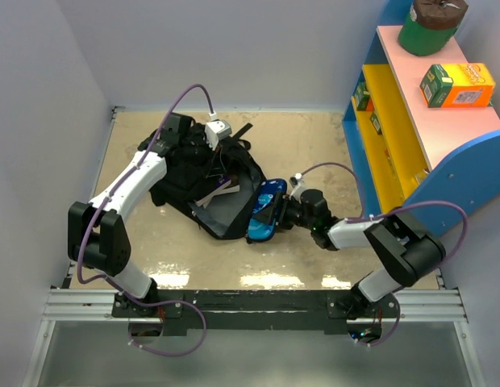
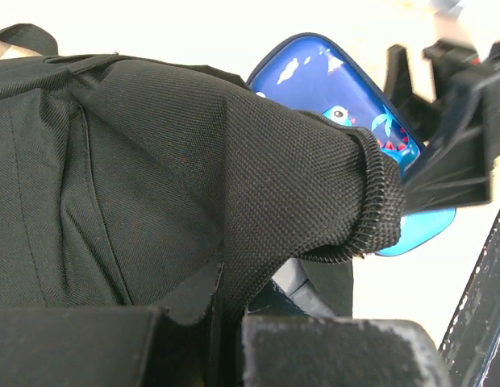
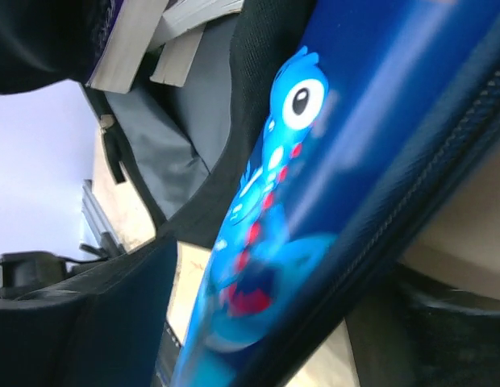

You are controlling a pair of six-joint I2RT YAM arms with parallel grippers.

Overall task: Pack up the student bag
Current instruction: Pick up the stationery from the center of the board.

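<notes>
The student bag [image 1: 197, 181] lies on the table with its mouth toward the right, grey lining [image 3: 169, 153] and book edges [image 3: 137, 56] showing inside. My left gripper [image 1: 222, 153] is shut on a fold of the bag's black fabric [image 2: 234, 161] near the opening and holds it up. A blue pencil case [image 1: 264, 211] with a cartoon print sits at the bag's mouth. My right gripper [image 1: 277, 211] stands open around the case [image 3: 355, 145]. A strip of table shows between the left finger [image 3: 72, 322] and the case.
A blue, yellow and pink shelf unit [image 1: 395, 121] stands at the right, with a green can [image 1: 431, 24] and an orange-green box [image 1: 456, 85] on top. White walls close in the left and back. A metal rail [image 1: 250, 302] runs along the near edge.
</notes>
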